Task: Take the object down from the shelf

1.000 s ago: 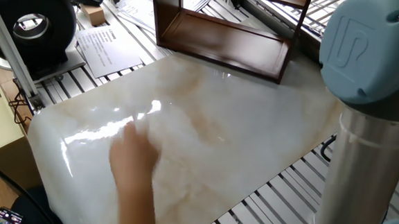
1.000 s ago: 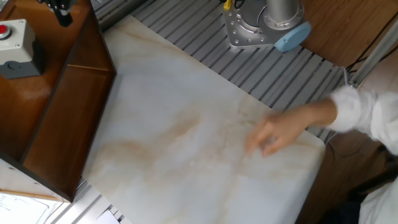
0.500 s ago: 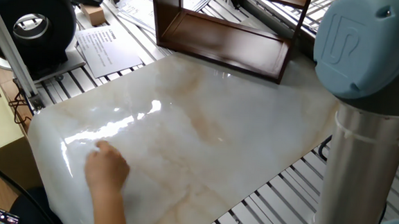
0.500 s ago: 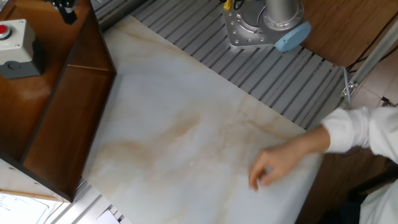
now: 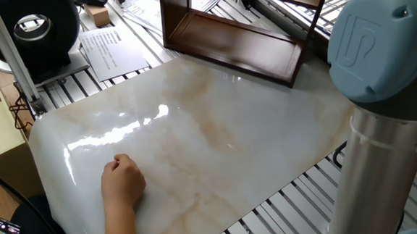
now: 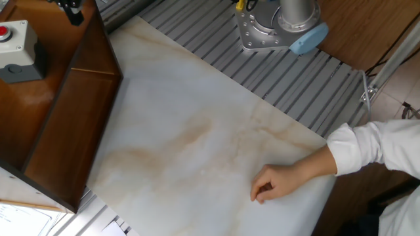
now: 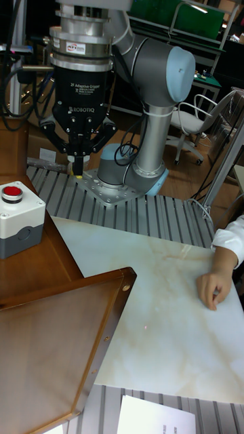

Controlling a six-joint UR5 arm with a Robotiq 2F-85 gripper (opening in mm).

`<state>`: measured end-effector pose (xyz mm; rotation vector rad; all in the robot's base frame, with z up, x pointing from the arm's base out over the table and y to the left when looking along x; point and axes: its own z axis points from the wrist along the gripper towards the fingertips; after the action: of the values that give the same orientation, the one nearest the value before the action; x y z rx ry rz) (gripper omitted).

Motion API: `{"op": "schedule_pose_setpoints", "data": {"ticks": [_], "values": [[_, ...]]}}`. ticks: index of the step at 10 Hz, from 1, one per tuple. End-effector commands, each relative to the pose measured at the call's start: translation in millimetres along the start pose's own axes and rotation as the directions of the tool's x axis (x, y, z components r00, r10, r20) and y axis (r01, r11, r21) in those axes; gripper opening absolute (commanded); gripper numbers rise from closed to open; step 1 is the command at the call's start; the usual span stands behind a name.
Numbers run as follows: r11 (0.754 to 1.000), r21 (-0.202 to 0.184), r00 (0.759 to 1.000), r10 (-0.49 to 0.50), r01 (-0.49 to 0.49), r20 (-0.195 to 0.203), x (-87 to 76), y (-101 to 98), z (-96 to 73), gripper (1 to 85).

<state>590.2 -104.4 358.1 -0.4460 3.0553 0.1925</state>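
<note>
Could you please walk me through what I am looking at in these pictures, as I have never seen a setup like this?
The grey and blue machine is a robot arm bolted to a slatted metal table. At its end is a black gripper. Its two fingers appear closed, with nothing seen between them.

Two cameras look down on the table from adjacent sides. The tall picture is taken from behind the shelf and faces the arm.

On the table lies a pale marble-patterned slab. At its edge stands a dark brown wooden shelf, with a box with a red button on top.

A person's hand in a white sleeve rests curled on the slab. Whether it holds anything cannot be told. No object to fetch shows on the shelf in these views.
</note>
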Motion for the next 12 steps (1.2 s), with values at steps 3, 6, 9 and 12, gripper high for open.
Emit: {"op": "schedule_pose_setpoints", "data": {"ticks": [3,6,9,12], "values": [[0.991,0.071,0.986,-0.122,0.114,0.11,-30.0,-14.4,-3.3,63.7],[0.992,0.075,0.981,-0.115,0.104,0.159,-42.8,-14.5,-5.1,68.3],[0.993,0.071,0.979,-0.105,0.093,0.178,-47.2,-13.4,-5.9,69.0],[0.996,0.067,0.978,-0.076,0.064,0.192,-50.5,-13.5,-6.5,69.0]]}}
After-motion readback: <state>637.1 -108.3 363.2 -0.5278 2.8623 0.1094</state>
